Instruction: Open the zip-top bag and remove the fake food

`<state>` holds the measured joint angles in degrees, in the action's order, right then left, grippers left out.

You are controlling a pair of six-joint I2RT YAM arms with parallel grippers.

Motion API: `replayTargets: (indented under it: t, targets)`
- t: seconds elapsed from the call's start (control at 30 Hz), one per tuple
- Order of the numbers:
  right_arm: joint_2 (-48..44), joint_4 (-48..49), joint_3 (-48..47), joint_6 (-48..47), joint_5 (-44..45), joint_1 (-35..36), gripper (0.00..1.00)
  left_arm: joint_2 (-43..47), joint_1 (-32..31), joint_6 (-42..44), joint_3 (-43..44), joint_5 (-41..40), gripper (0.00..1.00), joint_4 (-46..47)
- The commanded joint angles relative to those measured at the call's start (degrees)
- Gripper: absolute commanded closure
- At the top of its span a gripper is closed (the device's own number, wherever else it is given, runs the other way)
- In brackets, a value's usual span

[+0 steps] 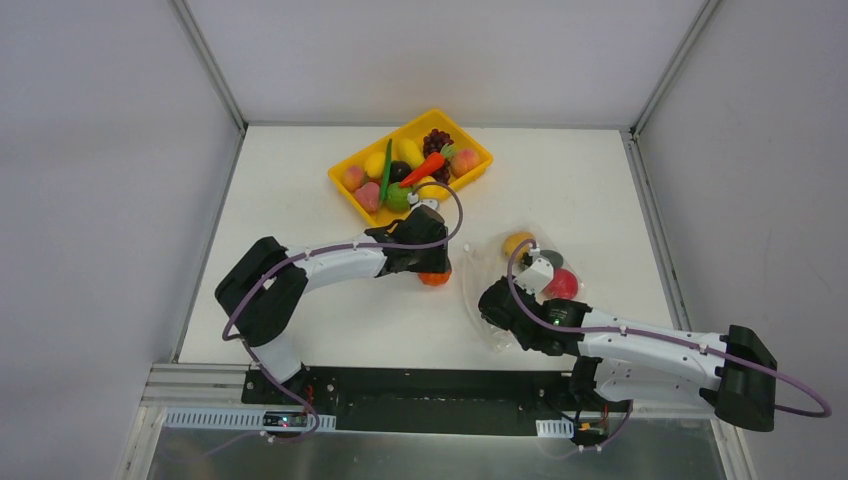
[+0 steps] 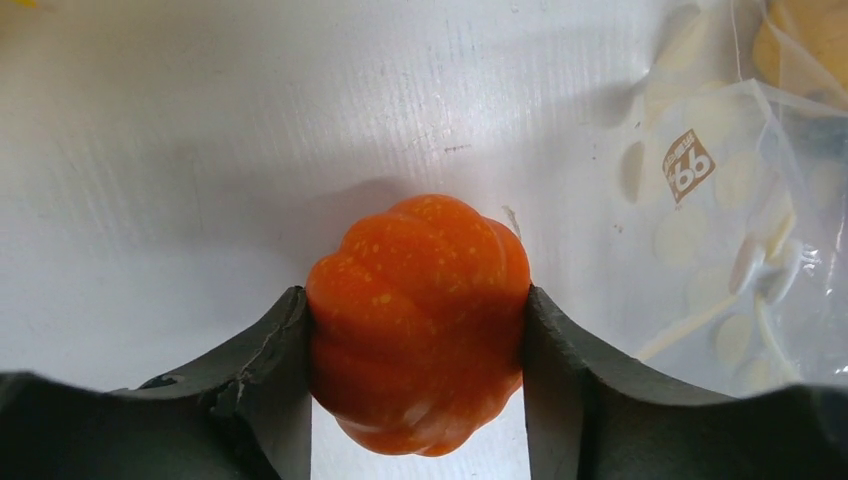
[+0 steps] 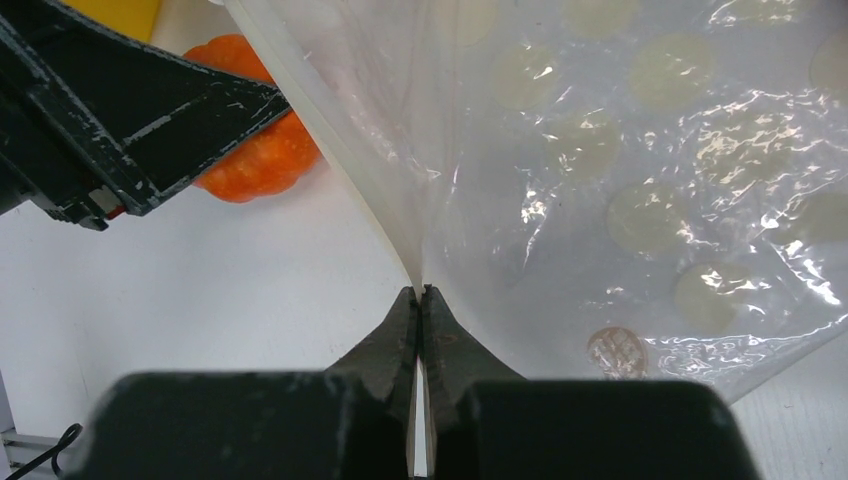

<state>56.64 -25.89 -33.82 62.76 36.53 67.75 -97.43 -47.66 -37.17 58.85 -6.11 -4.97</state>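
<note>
zip-top bag (image 3: 600, 150): likely limp and slippery; right tool (image 3: 420, 300) pinches its rim, right of the worktop's (image 1: 300, 200) middle.
orange fake food (image 2: 420, 270): likely light and rigid; left tool (image 2: 415, 380) clamps its flanks.

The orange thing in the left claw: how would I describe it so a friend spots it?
On the white table, just nearer than the yellow tray, the left gripper is beside the clear zip-top bag. Between its fingers is a small orange pumpkin, ribbed and speckled, the only piece outside both tray and bag.
</note>
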Motion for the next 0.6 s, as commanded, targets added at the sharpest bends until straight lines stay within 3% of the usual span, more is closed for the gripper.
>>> replayTargets:
  t: [0.0,0.3,0.57]
  targets:
    - [-0.85,0.56,0.25,1.02,-0.21,-0.12,1.0,6.91,0.35,0.99,-0.74,-0.26,0.62,-1.05]
    - [-1.33,0.95,0.07,0.59,-0.28,-0.08,1.0,13.21,9.03,11.12,7.5,-7.66,0.68,-8.87]
    - [-1.77,0.8,0.21,0.27,-0.2,-0.08,1.0,4.03,15.98,18.49,16.57,-12.29,0.65,-11.24]
